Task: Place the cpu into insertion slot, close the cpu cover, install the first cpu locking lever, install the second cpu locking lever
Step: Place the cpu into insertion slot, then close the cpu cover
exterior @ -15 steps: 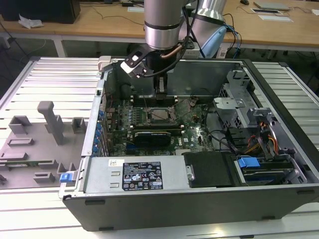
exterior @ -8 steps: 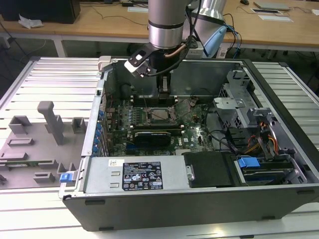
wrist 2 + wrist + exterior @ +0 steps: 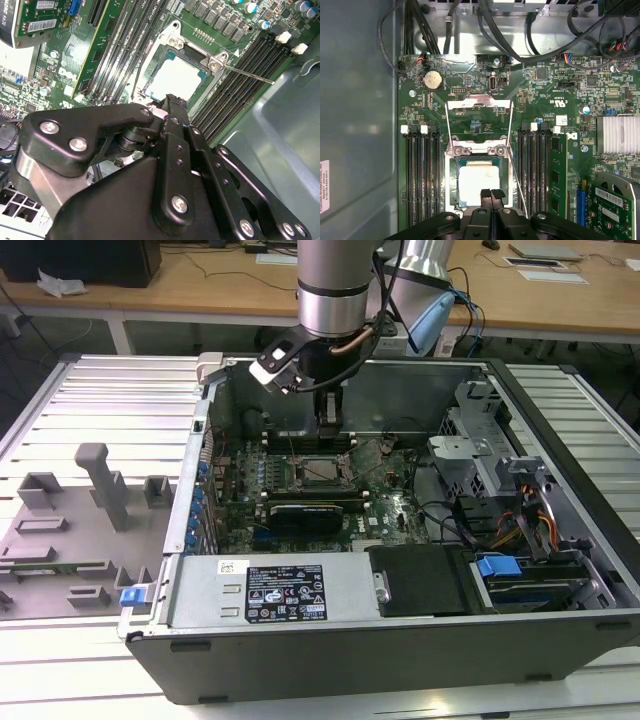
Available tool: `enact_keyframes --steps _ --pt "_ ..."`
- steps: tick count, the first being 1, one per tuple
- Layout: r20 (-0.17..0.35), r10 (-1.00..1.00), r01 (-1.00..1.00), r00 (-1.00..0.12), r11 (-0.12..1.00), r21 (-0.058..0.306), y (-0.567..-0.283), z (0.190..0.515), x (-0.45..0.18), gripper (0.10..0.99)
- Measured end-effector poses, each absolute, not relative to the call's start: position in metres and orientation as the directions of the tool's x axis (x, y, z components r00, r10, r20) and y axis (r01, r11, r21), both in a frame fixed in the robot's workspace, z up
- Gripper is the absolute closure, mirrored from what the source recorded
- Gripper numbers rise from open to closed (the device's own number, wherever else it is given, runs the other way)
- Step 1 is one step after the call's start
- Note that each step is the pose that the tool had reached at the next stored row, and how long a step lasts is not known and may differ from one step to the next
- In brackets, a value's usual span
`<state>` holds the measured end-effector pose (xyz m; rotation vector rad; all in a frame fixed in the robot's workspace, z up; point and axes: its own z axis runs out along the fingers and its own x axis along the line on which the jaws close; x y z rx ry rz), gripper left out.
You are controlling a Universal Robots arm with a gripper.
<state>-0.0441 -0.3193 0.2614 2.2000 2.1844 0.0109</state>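
First wrist view: gripper [image 3: 492, 194] with its fingertips pressed together and nothing pinched between them, poised at one edge of the cpu [image 3: 479, 180]; whether they touch it cannot be told. The cpu lies flat in the insertion slot [image 3: 479, 161], with the cpu cover [image 3: 479, 149] open, tilted back away from it. A thin wire locking lever [image 3: 517, 187] slants beside the cpu. Black memory slots [image 3: 422, 180] flank the socket on the green motherboard [image 3: 540, 100]. In the exterior view the arm reaches down into the open computer case [image 3: 400, 640].
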Motion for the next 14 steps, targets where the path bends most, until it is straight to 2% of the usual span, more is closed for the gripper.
enact_keyframes --steps 14 --pt "-0.025 1.000 0.999 0.007 -0.007 0.034 -0.3193 0.2704 -0.0441 0.980"
